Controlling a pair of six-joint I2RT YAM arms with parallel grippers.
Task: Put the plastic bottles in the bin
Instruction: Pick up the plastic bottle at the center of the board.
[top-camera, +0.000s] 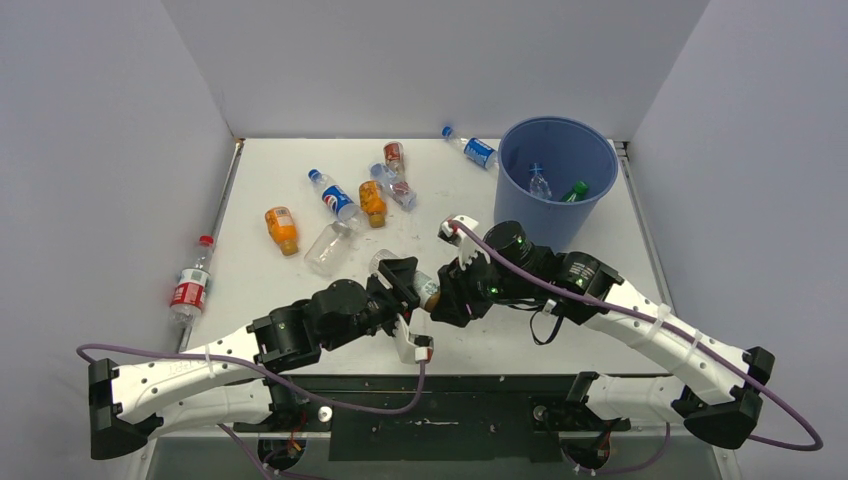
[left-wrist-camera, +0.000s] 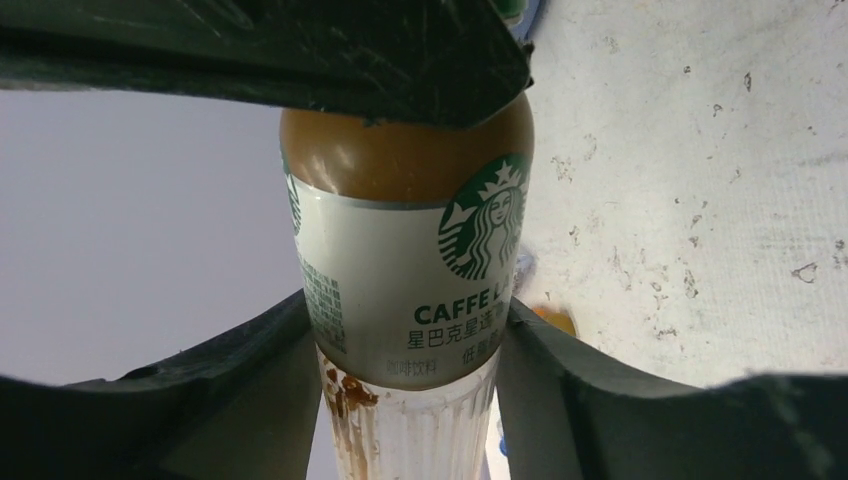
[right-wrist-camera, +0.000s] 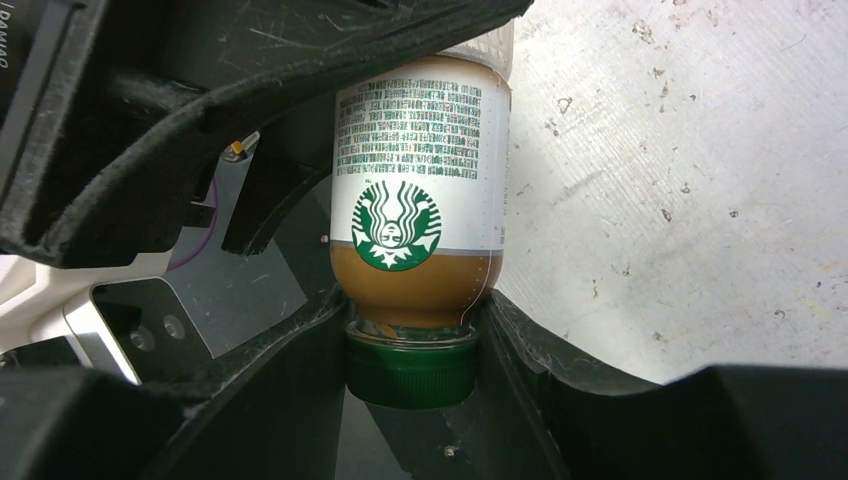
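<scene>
A coffee bottle (top-camera: 425, 290) with a white label, brown contents and a green cap hangs between both grippers above the table's front middle. My left gripper (top-camera: 405, 287) is closing on its clear ribbed lower end (left-wrist-camera: 410, 420), with a finger on each side. My right gripper (top-camera: 447, 292) is shut on the same bottle (right-wrist-camera: 420, 200) at its neck and cap (right-wrist-camera: 411, 370). The blue bin (top-camera: 530, 215) stands at the back right with a clear bottle (top-camera: 538, 183) and a green one (top-camera: 576, 190) inside. Several more plastic bottles lie on the table.
Loose bottles: an orange one (top-camera: 281, 229), a blue-labelled one (top-camera: 335, 198), another orange one (top-camera: 372, 202), a clear one (top-camera: 327, 248), a red-labelled one (top-camera: 393, 155), a blue-labelled one (top-camera: 470, 148) left of the bin, and a red-labelled one (top-camera: 190, 285) at the left wall.
</scene>
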